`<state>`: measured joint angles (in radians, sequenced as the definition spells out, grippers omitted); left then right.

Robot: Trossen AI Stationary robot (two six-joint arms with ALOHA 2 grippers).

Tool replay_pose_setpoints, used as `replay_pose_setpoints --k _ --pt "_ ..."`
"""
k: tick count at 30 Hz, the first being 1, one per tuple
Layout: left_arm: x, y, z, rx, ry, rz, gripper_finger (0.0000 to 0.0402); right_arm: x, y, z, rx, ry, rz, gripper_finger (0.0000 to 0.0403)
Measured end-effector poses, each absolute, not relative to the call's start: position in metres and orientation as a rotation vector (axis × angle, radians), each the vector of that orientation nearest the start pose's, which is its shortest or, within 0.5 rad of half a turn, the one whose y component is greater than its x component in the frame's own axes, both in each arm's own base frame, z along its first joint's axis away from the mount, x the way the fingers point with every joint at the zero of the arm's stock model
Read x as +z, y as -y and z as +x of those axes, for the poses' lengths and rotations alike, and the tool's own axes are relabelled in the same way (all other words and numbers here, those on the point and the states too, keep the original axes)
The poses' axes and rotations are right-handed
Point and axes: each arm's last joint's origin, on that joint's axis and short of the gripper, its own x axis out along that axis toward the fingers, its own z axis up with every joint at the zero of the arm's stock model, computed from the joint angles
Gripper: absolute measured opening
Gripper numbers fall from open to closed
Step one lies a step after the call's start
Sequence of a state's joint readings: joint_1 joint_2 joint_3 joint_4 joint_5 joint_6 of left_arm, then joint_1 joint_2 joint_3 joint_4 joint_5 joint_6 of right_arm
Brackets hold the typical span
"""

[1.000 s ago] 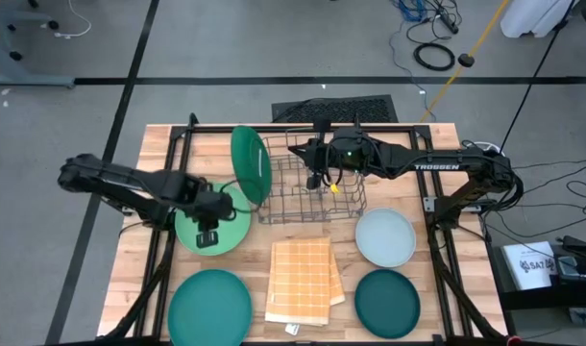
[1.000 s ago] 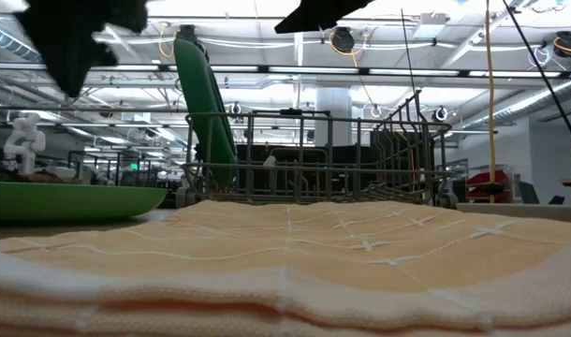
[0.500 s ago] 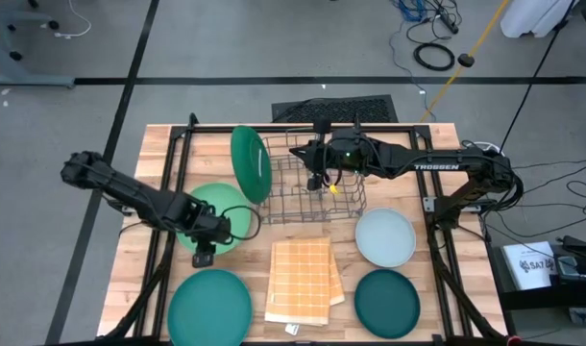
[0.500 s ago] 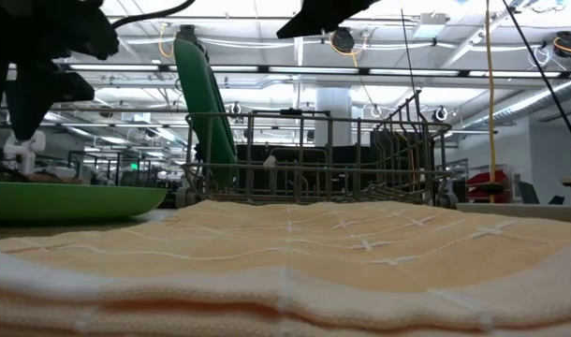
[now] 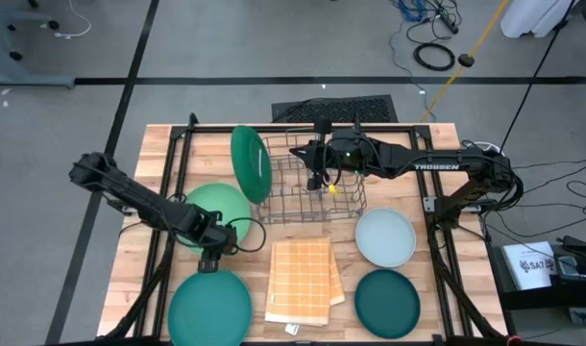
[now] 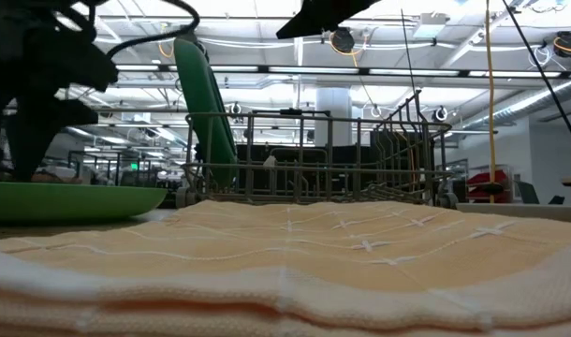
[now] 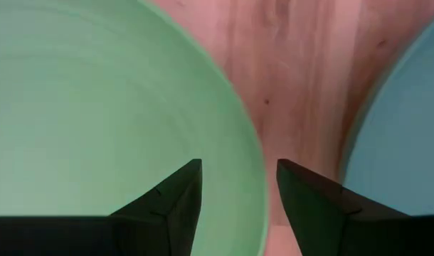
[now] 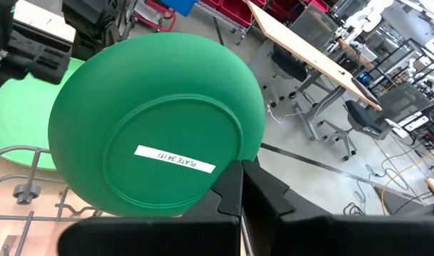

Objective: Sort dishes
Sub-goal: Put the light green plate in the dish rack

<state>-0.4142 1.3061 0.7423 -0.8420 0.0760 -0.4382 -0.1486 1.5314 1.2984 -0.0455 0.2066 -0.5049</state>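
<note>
At the near rim of the light green plate (image 5: 214, 209): left gripper (image 5: 209, 259), fingers spread either side of the rim, seemingly not yet pinching; teal plate (image 5: 209, 306) just beyond on the desk (image 5: 158, 144). Right gripper (image 5: 314, 179) over the wire rack (image 5: 312, 197), fingers pressed together; mid green plate (image 5: 249, 164) upright in the rack beside it

"TROSSEN" on right arm (image 5: 437, 166), "PLATE 34 (1)" sticker on mid green plate (image 8: 153, 114)
</note>
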Motion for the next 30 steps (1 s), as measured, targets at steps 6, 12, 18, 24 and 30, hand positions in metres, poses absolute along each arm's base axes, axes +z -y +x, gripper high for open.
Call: replay_pose_setpoints --k 6,12,18,24,30 --pt "0.173 0.093 0.194 -0.110 -1.456 -0.106 0.0192 0.343 0.058 0.349 -0.276 -0.363 -0.496 0.0000" --pt "0.158 0.094 0.198 -0.074 -1.521 -0.077 0.0192 0.342 0.058 0.349 -0.277 -0.364 -0.484 0.0000" --pt "0.145 0.095 0.202 -0.024 -1.565 -0.030 0.0192 0.342 0.058 0.349 -0.276 -0.365 -0.482 0.0000" --pt "0.144 0.094 0.201 0.007 -1.569 0.001 0.0152 0.342 0.058 0.349 -0.273 -0.364 -0.482 0.0000" --pt "0.154 0.088 0.189 0.032 -1.626 0.040 0.0028 0.342 0.058 0.349 -0.273 -0.365 -0.485 0.0000"
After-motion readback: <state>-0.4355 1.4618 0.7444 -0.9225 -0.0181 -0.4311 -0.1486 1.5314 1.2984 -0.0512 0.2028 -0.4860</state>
